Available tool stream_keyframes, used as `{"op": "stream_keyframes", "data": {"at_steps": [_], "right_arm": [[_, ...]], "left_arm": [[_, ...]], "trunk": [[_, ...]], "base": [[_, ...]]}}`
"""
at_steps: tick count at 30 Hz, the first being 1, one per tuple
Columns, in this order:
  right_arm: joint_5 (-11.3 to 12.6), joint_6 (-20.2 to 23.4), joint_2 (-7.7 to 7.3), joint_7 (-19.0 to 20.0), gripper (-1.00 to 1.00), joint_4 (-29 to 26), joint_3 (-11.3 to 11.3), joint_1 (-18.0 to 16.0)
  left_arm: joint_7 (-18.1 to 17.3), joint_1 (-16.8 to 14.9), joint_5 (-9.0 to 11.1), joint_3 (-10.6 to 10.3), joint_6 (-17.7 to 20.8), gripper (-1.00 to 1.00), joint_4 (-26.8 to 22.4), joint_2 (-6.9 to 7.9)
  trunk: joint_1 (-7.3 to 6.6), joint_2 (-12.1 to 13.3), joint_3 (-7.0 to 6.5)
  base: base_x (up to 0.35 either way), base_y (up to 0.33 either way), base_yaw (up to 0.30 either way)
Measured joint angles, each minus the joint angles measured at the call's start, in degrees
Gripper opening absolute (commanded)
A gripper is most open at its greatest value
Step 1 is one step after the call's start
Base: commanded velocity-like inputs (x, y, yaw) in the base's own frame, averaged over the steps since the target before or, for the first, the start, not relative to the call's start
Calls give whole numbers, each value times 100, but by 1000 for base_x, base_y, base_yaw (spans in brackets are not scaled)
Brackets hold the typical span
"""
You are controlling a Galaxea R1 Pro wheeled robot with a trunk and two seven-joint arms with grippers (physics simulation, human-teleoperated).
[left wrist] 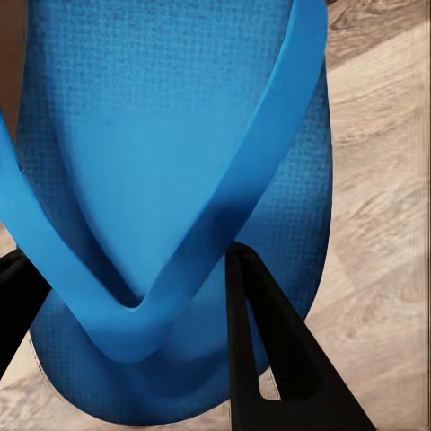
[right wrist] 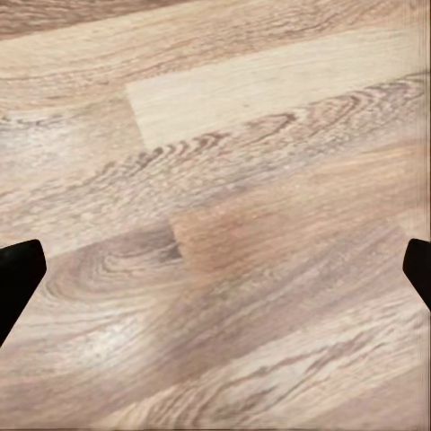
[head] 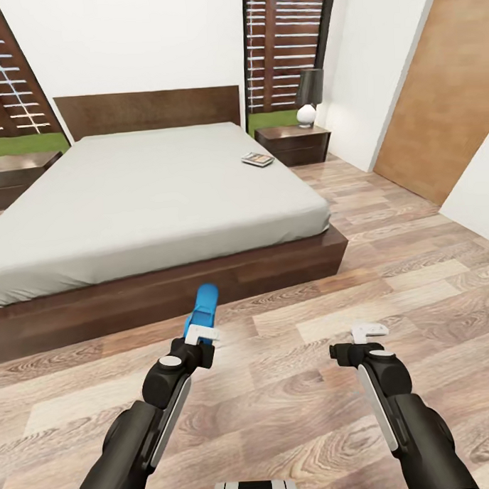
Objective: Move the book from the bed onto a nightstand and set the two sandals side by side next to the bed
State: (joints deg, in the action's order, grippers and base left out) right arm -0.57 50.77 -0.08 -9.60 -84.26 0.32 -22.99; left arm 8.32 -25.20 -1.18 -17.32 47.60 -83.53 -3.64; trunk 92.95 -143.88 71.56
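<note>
A home bedroom; a large low bed (head: 150,199) with dark wooden frame, plain headboard and bare grey mattress fills the middle; a dark nightstand (head: 293,144) beside it carries a lamp (head: 308,96); pale wood-plank floor (head: 388,267), white walls and 2 tall windows (head: 282,47) facing a slatted fence complete it.

Brown wooden door panel (head: 444,86) on the right wall, beside a white wall corner (head: 477,184); dark-shaded lamp with white base (head: 308,96) in the far right corner; green grass strip (head: 23,144) beyond the left window
</note>
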Motion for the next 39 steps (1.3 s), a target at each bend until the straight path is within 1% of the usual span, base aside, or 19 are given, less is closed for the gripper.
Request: {"op": "stream_keyframes", "data": {"at_steps": [15, 19, 26, 31, 39], "right_arm": [[2, 7, 0, -1, 100, 11, 0, 0], [1, 182, 0, -7, 100, 3, 0, 0], [0, 194, 0, -7, 100, 2, 0, 0], [0, 195, 0, -6, 100, 2, 6, 0], [0, 196, 0, -6, 100, 1, 1, -1]], "left_arm": [[3, 0, -2, 0, -1, -100, 0, 3], [0, 0, 3, 0, -1, -100, 0, 3], [0, 0, 6, 0, -1, -100, 0, 3], [9, 1, 7, -7, -8, -100, 77, -3], [19, 1, -15, -17, -12, -100, 147, -5]], "trunk": [[0, 0, -89], [0, 0, -102], [0, 0, -103], [-3, 0, -103], [-2, 0, -105]], "base": [[0, 0, -250], [0, 0, -278], [12, 0, -285], [247, -61, -286], [261, -222, -286]]}}
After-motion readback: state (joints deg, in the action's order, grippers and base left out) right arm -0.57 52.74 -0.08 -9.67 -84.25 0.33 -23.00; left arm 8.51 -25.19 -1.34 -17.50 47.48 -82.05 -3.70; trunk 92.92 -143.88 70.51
